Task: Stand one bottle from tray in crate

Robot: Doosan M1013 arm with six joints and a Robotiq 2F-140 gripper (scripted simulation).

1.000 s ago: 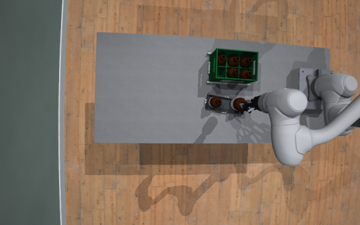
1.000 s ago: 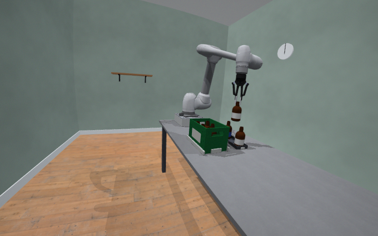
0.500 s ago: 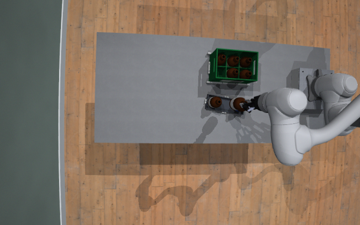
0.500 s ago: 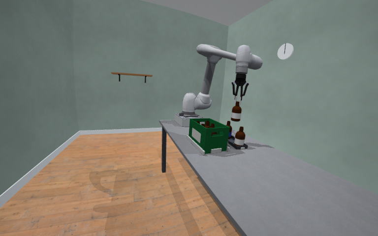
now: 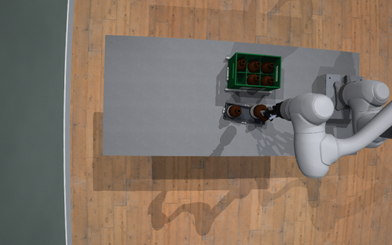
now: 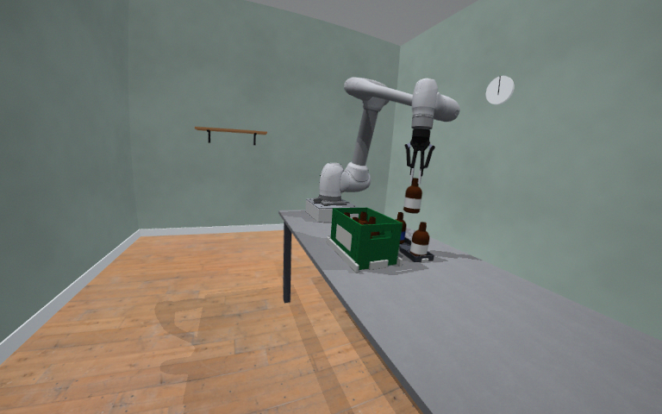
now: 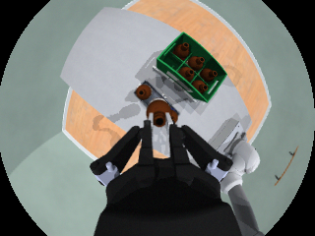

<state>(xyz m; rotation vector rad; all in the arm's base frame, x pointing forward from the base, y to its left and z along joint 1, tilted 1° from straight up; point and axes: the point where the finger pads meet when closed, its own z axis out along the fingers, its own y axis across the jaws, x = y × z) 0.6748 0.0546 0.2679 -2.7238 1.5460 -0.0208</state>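
1. The gripper point(image 6: 419, 172) pinches the neck of a brown bottle point(image 6: 413, 197), hanging upright above the tray point(image 6: 421, 256).
2. Two bottles stand on the tray.
3. The green crate point(image 5: 254, 86) beside it holds five bottles; one cell shows none.

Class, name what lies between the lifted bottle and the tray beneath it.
Only air: in the exterior view the lifted bottle hangs from the gripper above the tray.
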